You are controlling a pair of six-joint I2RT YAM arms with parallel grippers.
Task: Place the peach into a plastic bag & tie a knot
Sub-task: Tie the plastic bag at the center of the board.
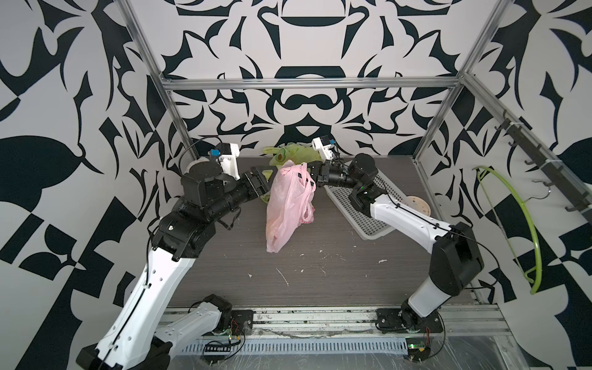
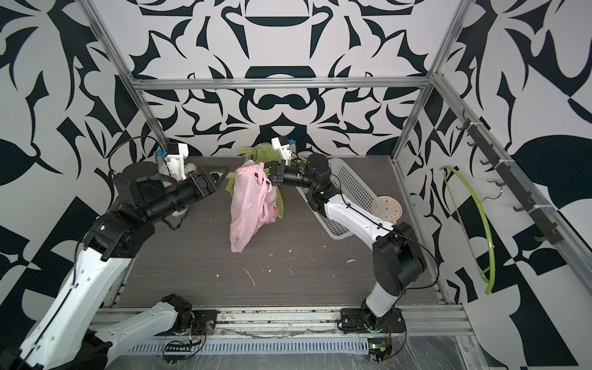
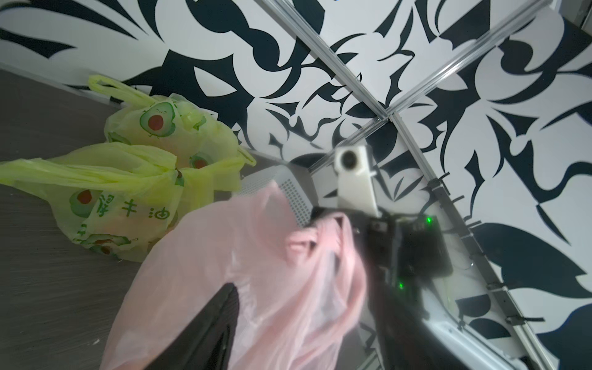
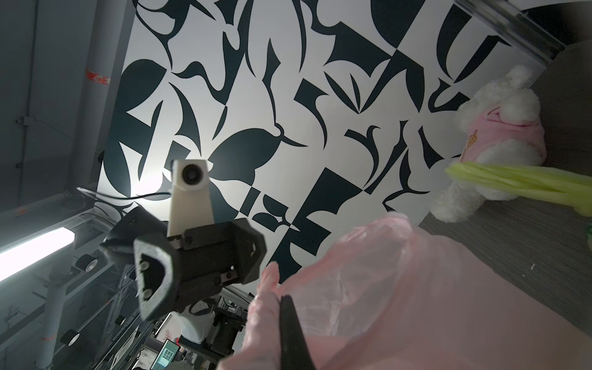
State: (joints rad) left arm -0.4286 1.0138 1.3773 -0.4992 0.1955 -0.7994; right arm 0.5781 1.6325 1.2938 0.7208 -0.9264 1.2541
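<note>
Your right gripper (image 1: 314, 180) was clamped on the handles of the pink plastic bag (image 1: 285, 205). Your left gripper (image 4: 201, 262) stood open just beside the bag, holding nothing.

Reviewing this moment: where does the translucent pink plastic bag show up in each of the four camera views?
Top view: translucent pink plastic bag at picture centre.
Top view: near centre again, slightly leftward.
Left wrist: close foreground, before the yellow-green plastic bags.
Right wrist: close foreground, near a white plush toy.
Shared landmark: the yellow-green bags behind it.
</note>
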